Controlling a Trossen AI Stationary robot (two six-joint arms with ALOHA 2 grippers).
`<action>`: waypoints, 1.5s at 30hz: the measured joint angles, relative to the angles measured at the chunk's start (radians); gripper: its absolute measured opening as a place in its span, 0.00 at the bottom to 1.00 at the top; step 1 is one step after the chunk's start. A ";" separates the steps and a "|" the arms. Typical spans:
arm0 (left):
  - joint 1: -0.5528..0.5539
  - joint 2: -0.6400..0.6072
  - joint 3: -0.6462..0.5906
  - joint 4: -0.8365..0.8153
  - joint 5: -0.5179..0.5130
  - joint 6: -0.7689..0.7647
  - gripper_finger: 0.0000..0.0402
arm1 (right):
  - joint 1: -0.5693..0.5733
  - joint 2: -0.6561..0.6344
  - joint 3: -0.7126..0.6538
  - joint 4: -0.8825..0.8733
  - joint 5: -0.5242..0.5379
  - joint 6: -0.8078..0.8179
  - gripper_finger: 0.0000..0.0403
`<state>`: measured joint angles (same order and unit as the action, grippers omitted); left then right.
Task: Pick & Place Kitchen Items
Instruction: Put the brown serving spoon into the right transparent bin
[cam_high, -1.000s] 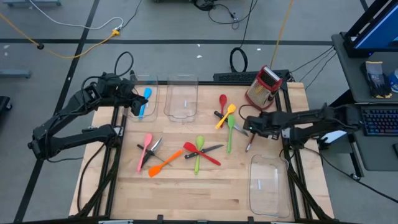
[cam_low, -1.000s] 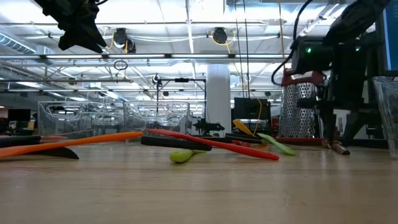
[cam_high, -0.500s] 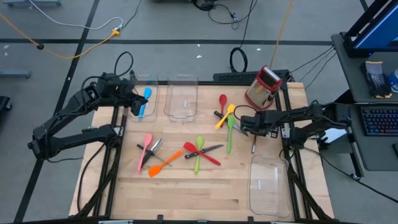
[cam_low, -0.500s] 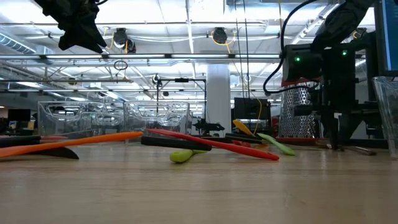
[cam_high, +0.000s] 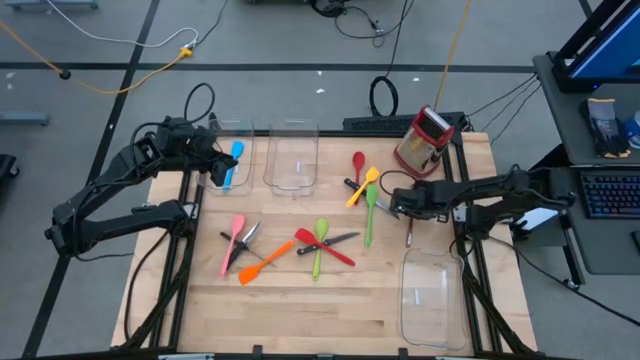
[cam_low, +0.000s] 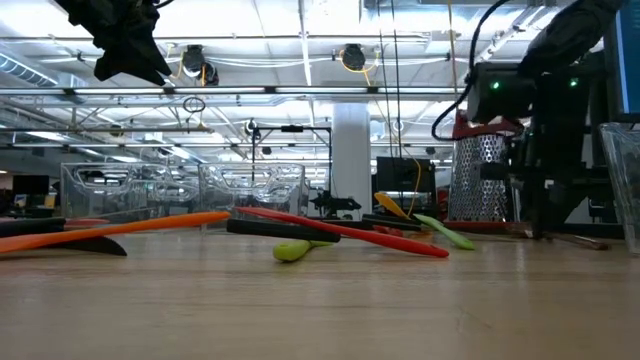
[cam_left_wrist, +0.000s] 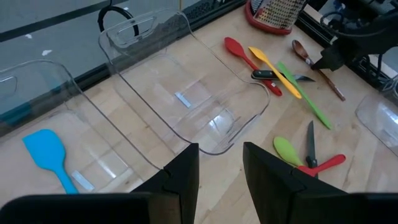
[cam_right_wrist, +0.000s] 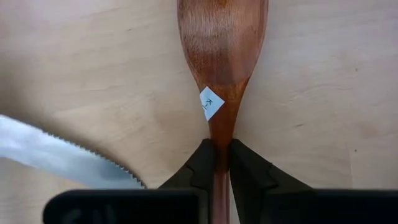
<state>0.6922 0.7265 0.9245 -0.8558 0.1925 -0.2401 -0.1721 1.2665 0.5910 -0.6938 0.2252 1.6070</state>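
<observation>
The wooden spoon (cam_right_wrist: 222, 37) lies on the table near its right edge, handle (cam_high: 408, 234) toward the near edge. My right gripper (cam_right_wrist: 217, 149) stands over it (cam_high: 403, 208), shut on it. A serrated knife blade (cam_right_wrist: 56, 158) lies just beside the spoon. My left gripper (cam_left_wrist: 221, 168) hangs open above the far left bin (cam_high: 228, 150), where a blue spatula (cam_left_wrist: 46, 152) lies. Red, yellow and green utensils (cam_high: 365, 190) lie left of the right gripper. Pink, orange, red and green ones with knives (cam_high: 290, 248) lie at mid-table. My right gripper pinches the wooden spoon's neck (cam_right_wrist: 219, 134), just below the bowl and its small white sticker, between its two fingers. The fingers come steeply from above and lie across the handle. The spoon lies flat on the table.
A red-and-silver box grater (cam_high: 425, 140) stands at the far right. A clear bin (cam_high: 292, 160) sits at the far middle, and another one (cam_high: 430, 295) sits at the near right, close to the spoon's handle end. Bare wood lies along the near edge.
My right gripper has stayed over the wooden spoon and rolled a little at the wrist. The spoon's handle has swung with it: its free end now points more squarely at the near edge instead of slanting left. The spoon stays on the table.
</observation>
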 joint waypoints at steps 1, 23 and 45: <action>0.000 0.000 0.000 0.000 0.000 0.000 0.32 | 0.003 -0.022 -0.001 0.002 0.012 0.003 0.05; -0.031 0.010 0.000 0.177 0.271 -0.087 0.32 | 0.010 -0.216 0.005 0.902 0.061 -0.371 0.05; -0.375 0.526 0.000 1.035 0.332 -0.415 0.32 | 0.037 -0.115 0.006 1.391 0.009 -0.502 0.05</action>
<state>0.3171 1.2529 0.9245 0.1793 0.5243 -0.6553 -0.1352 1.1512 0.5972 0.6970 0.2339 1.1053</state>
